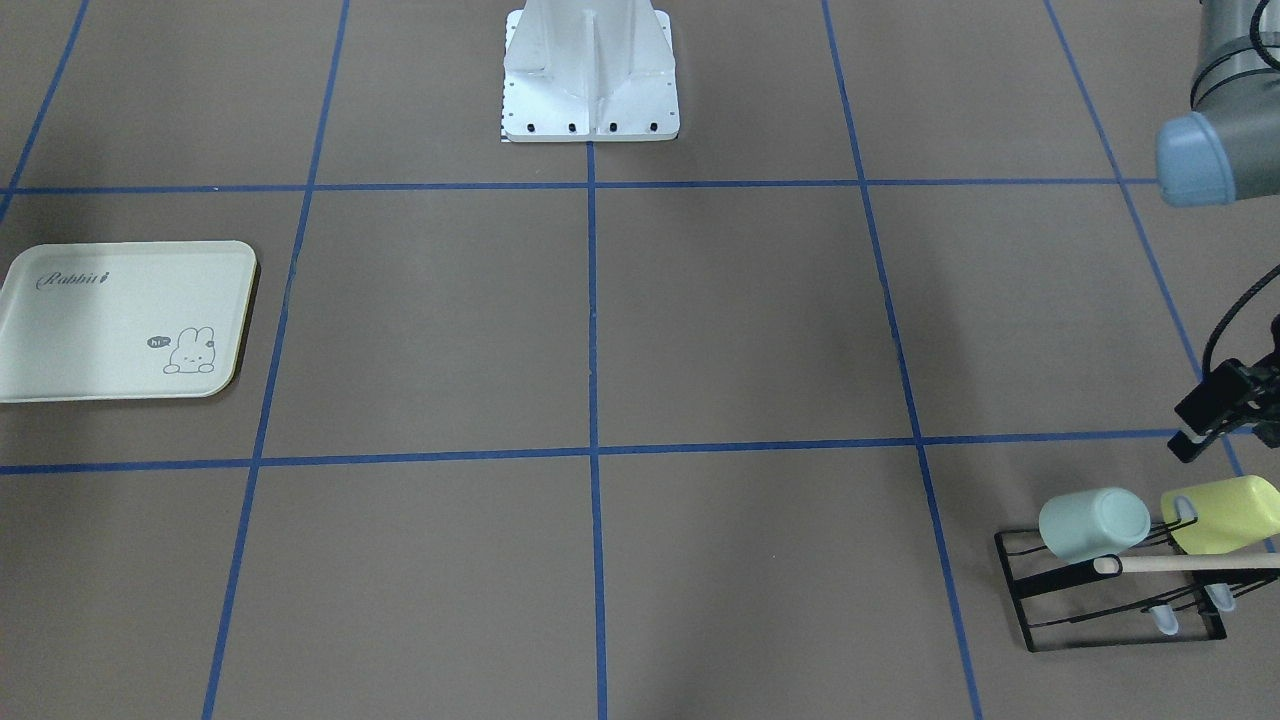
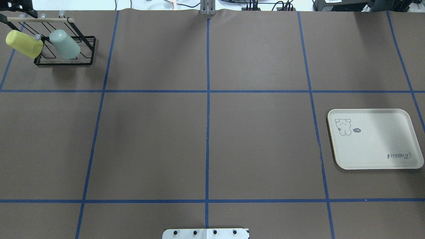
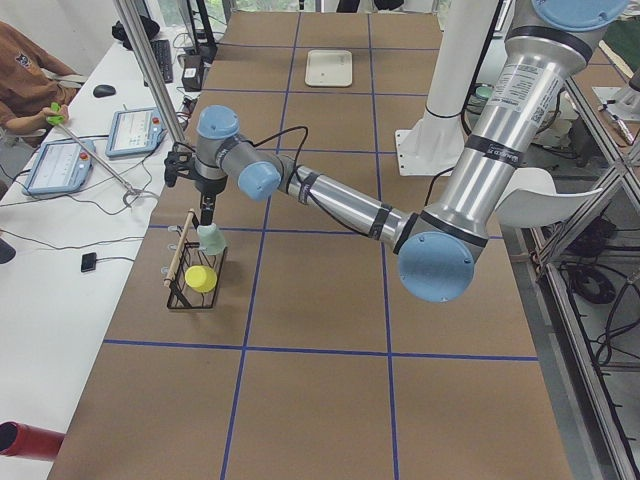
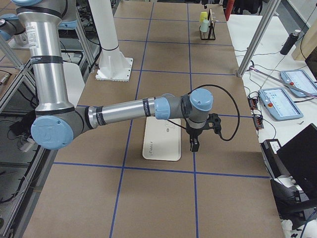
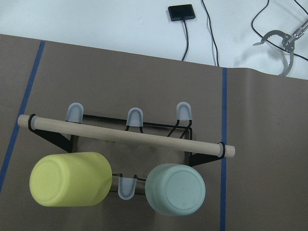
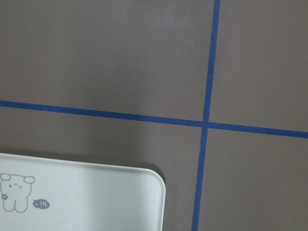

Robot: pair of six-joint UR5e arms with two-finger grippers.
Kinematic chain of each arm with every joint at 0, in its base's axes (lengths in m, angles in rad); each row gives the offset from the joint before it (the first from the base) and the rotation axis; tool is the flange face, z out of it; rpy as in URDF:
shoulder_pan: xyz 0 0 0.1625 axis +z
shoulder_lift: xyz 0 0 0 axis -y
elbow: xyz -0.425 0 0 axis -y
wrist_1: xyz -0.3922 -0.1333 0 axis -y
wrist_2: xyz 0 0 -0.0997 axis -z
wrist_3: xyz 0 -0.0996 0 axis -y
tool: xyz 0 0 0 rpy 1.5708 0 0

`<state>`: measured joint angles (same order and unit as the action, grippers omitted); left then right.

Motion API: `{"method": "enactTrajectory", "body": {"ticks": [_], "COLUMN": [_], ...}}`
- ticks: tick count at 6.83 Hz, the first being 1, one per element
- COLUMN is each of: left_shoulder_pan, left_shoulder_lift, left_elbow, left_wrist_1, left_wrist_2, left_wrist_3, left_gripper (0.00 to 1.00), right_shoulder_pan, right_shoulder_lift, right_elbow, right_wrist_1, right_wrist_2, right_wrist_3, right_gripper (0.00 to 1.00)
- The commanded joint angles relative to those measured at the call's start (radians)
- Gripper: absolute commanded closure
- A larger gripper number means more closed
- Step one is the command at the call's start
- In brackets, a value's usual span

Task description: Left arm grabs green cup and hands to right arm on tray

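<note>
The green cup is hung on the rack below the left tool; for it and the right tool, apart or together cannot be told.

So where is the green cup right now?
In the overhead view, the green cup is at the far left corner of the table. It hangs tilted on the black wire rack, just right of the yellow cup.

green cup on rack, tray — well apart
</note>
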<state>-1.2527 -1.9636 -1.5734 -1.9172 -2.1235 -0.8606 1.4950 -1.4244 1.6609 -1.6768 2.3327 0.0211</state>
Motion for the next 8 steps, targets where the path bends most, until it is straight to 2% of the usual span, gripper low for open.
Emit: {"method": "enactTrajectory", "body": {"ticks": [1, 2, 3, 5, 7, 8], "left_shoulder_pan": [0.103, 0.12, 0.136, 0.148, 0.194, 0.2], "left_shoulder_lift": [0.0, 0.0, 0.003, 0.002, 0.003, 0.003], "left_elbow": [0.016, 0.027, 0.054, 0.102, 0.104, 0.111], "left_wrist_1": [-0.049, -0.066, -0.107, -0.166, -0.167, -0.167], "left_wrist_2": [0.188, 0.224, 0.253, 0.257, 0.327, 0.327], "left_wrist_3": [-0.066, -0.066, -0.075, -0.086, -0.087, -0.089], "left_gripper": [0.0, 0.0, 0.0, 0.0, 0.0, 0.0], "right_shoulder_pan": [-0.024, -0.051, -0.076, -0.162, -0.183, -0.187], "right_shoulder_lift": [0.155, 0.191, 0.208, 0.209, 0.211, 0.211], "right_elbow": [-0.113, -0.121, -0.121, -0.215, -0.242, -0.242], "right_wrist_1": [0.0, 0.0, 0.073, 0.379, 0.527, 0.576], "right_wrist_2": [-0.013, -0.021, -0.07, -0.13, -0.101, -0.092], "right_wrist_3": [0.035, 0.102, 0.194, 0.43, 0.56, 0.595], "right_gripper": [0.01, 0.01, 0.01, 0.01, 0.01, 0.01]}}
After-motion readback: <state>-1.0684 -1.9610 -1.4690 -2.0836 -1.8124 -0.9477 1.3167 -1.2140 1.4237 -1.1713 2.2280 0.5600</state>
